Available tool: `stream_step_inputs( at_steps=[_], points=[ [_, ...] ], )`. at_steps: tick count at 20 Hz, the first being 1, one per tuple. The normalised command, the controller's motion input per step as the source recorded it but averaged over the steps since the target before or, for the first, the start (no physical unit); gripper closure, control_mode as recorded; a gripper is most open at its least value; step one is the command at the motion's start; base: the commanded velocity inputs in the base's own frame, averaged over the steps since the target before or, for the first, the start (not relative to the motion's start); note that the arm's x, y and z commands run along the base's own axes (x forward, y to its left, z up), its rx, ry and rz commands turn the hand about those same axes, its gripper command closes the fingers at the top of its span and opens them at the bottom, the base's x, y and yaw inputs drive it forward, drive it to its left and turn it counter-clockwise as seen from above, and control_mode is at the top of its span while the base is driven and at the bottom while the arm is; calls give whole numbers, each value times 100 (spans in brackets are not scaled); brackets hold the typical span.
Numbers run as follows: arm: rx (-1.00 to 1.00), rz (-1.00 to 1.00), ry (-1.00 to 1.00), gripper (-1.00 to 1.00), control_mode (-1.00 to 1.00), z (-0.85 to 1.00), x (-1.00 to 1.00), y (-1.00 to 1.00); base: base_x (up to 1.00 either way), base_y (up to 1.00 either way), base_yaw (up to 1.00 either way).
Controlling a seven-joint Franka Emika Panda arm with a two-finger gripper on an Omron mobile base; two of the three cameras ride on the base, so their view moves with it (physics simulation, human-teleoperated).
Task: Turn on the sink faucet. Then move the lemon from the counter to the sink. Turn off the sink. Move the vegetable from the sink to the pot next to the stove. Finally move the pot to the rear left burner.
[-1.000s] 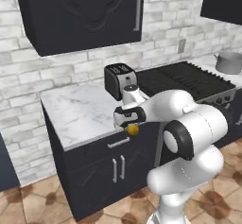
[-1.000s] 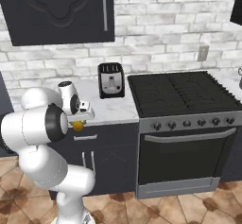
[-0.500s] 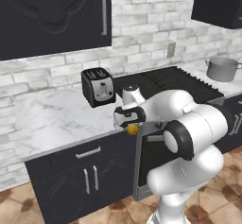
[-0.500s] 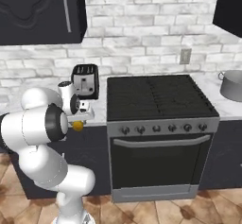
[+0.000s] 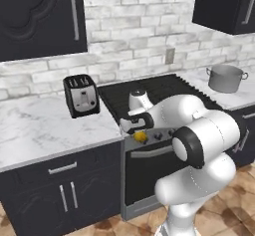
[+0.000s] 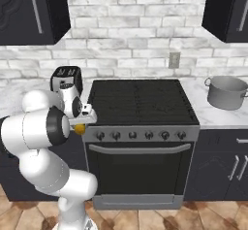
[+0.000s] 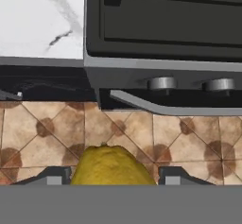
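My gripper is shut on the lemon, a small yellow fruit held in front of the stove's left front corner, just beyond the counter edge. From the right side the lemon hangs under the hand, left of the knob strip. In the hand view the lemon sits between the two fingertips, above the tiled floor. The grey steel pot stands on the counter to the right of the stove. The sink and its faucet are out of view.
A black toaster stands on the white marble counter left of the stove. Dark wall cabinets hang above. The oven's bar handle and two knobs lie just ahead of the hand.
The whole picture has slid left as the base drove right: the stove is now centred and the pot has come into view. The lemon stays in the gripper.
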Motion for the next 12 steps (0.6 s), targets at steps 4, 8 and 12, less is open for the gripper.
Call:
stream_step_inputs(
  at_steps=[4, 8, 12],
  points=[
    [0, 0, 0, 100, 100, 0, 0, 0, 15, -61, 16],
    [0, 0, 0, 100, 100, 0, 0, 0, 17, -61, 16],
    [0, 0, 0, 100, 100, 0, 0, 0, 23, -57, 15]
  ],
)
